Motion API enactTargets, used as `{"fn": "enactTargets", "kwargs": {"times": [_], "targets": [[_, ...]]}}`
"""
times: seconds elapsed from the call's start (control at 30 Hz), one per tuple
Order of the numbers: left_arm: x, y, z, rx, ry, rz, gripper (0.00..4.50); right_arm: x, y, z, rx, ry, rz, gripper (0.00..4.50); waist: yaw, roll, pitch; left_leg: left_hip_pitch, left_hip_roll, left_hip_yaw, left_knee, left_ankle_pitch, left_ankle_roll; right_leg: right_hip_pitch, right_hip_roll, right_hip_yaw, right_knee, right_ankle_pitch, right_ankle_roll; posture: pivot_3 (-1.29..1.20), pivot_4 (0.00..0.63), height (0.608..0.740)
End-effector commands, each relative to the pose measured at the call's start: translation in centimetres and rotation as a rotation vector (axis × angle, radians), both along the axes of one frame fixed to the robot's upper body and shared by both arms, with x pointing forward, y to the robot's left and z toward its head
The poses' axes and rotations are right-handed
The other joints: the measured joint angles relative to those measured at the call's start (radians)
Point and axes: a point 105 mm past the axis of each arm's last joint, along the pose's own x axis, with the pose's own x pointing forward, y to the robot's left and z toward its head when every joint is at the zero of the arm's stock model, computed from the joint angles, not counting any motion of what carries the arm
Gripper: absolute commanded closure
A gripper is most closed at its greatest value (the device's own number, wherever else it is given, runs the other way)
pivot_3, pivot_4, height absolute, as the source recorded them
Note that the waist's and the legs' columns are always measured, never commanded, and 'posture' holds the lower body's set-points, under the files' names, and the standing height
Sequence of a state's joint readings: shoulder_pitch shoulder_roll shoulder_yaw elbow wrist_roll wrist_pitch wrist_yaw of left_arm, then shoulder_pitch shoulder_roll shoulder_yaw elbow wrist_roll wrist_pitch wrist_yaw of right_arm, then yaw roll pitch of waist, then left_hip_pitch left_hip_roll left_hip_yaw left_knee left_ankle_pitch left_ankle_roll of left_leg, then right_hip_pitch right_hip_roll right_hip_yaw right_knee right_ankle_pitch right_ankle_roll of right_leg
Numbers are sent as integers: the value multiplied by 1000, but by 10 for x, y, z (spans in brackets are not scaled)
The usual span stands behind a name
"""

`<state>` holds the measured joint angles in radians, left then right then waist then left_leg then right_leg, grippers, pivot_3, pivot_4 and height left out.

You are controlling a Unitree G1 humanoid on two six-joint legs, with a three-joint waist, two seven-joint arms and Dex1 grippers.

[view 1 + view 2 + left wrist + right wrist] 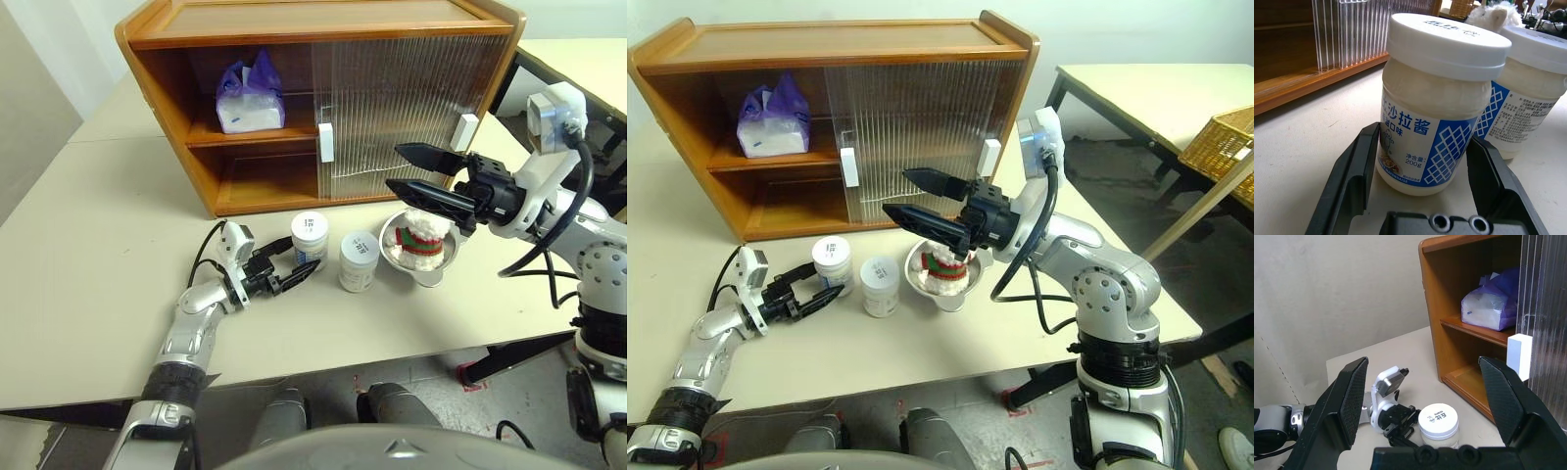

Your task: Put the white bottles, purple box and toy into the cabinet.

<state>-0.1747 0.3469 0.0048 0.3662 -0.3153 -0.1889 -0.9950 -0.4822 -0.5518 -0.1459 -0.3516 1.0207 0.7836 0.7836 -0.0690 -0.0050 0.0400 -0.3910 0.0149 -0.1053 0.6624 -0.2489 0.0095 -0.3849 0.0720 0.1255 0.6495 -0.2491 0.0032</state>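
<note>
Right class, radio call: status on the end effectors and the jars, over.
Left end effector straddling nearer mayonnaise jar, not clamped. Right end effector open, empty. Tissue pack shelved. Nothing in the way.

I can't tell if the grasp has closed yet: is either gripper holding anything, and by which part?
Nothing held yet. The left gripper straddles a white bottle's labelled lower body, fingers not clearly pressing. The right gripper is open, empty.
</note>
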Motion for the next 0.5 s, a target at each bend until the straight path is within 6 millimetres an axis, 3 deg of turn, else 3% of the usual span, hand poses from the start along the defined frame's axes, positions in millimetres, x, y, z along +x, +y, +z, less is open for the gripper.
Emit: {"fn": "enactTargets", "kwargs": {"times": [0.03, 0.37, 0.5], "targets": [[5, -7, -3, 2, 5, -8, 1462, -3, -1, 1, -2, -5, 1, 0, 1, 0, 0, 0, 0, 0, 0, 0, 0, 0, 0, 0, 0, 0, 0, -132, 47, 740], [5, -8, 0, -1, -6, -13, 1462, -3, -1, 1, -6, -5, -1, 0, -1, 0, 0, 0, -2, 0, 1, 1, 1, 1, -1, 1, -1, 1, 2, -136, 45, 740], [5, -3, 1, 2, 3, 2, 100, -2, -2, 1, -5, -8, -3, 0, -3, 0, 0, 0, -2, 0, 0, 1, 1, 0, -1, 1, -1, 1, 2, -134, 43, 740]]}}
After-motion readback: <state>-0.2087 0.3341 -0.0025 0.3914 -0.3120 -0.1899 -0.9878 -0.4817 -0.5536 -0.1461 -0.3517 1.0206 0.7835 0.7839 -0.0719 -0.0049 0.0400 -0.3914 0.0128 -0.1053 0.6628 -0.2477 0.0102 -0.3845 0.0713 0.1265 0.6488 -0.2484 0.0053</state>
